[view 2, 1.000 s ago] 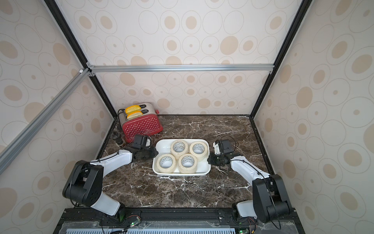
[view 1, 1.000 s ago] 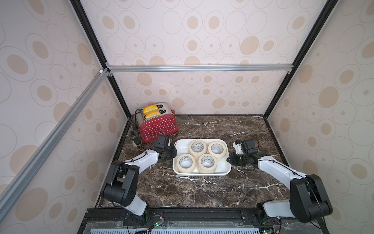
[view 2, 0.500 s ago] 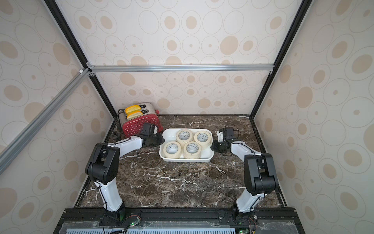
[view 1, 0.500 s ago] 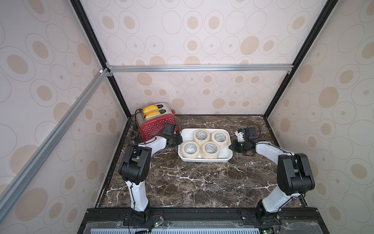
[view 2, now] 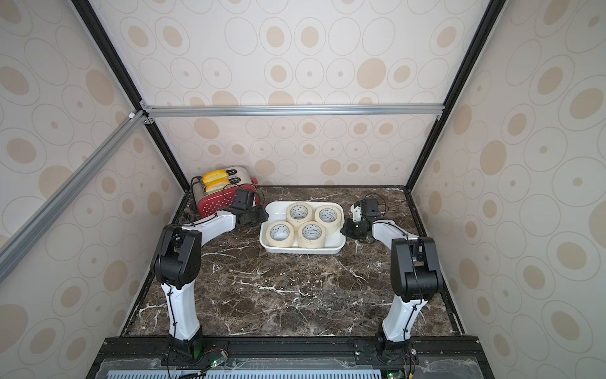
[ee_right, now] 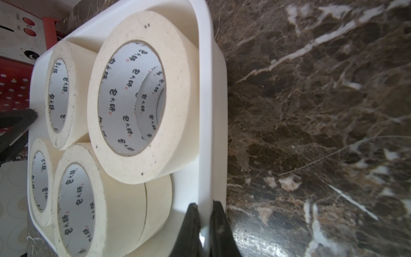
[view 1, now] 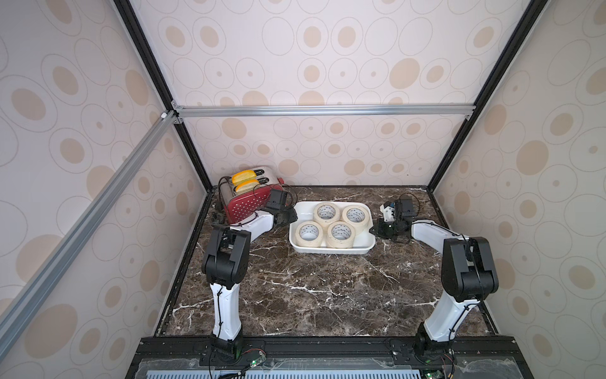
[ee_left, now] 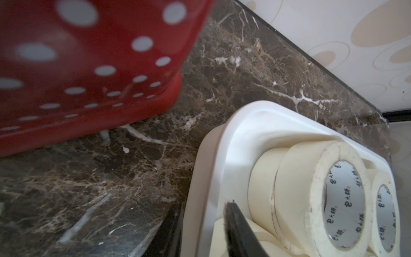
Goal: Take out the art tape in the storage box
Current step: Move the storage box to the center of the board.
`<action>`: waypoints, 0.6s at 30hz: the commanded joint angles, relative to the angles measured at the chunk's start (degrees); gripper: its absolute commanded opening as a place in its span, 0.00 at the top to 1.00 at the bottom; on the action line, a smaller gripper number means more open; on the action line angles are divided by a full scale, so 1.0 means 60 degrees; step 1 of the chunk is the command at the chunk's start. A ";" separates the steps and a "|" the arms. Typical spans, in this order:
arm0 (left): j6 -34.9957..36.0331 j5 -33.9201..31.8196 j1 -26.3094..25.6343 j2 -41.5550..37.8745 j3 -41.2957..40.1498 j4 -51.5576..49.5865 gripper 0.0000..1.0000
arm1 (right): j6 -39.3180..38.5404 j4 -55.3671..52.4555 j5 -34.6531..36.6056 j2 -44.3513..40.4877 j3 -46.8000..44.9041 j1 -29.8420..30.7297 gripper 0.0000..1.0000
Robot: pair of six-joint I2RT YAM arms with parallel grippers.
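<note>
The white storage box point(view 1: 331, 251) point(view 2: 305, 251) sits toward the back of the marble table. Cream art tape rolls point(view 1: 326, 212) point(view 2: 309, 233) stand in it in stacks, their printed cores showing. My left gripper point(view 1: 292, 217) point(ee_left: 202, 205) is open and straddles the box's left rim point(ee_left: 200, 178), one finger outside and one inside next to a tape roll point(ee_left: 295, 189). Across the box, my right gripper point(view 1: 373, 229) point(ee_right: 205, 203) is shut on the right rim point(ee_right: 213, 111), close to the nearest tape stack point(ee_right: 142, 93).
A red white-dotted toaster point(view 1: 251, 205) point(ee_left: 89, 66) with yellow slices stands at the back left, right behind my left wrist. The back wall runs close behind the box. Bare marble point(view 1: 328, 295) stretches from the box to the front edge.
The box and both grippers have moved toward the back of the table, both arms reaching further out. The left jaws have opened off the rim; the right stays clamped.
</note>
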 commanded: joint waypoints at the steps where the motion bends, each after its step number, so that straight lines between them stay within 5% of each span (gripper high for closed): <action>1: 0.0267 -0.0586 0.0068 -0.0591 0.0081 -0.0598 0.51 | -0.0219 0.0312 -0.0264 -0.0031 0.0369 -0.0171 0.86; 9: 0.0480 -0.0750 0.0099 -0.2563 -0.1227 -0.0848 0.35 | -0.0451 -0.0304 -0.0221 -0.1419 -0.0057 -0.0370 0.56; 18: 0.0684 -0.0079 -0.0224 -0.4296 -0.3024 -0.1099 0.32 | -0.0885 -0.1079 -0.0003 -0.3989 -0.1475 -0.0360 0.45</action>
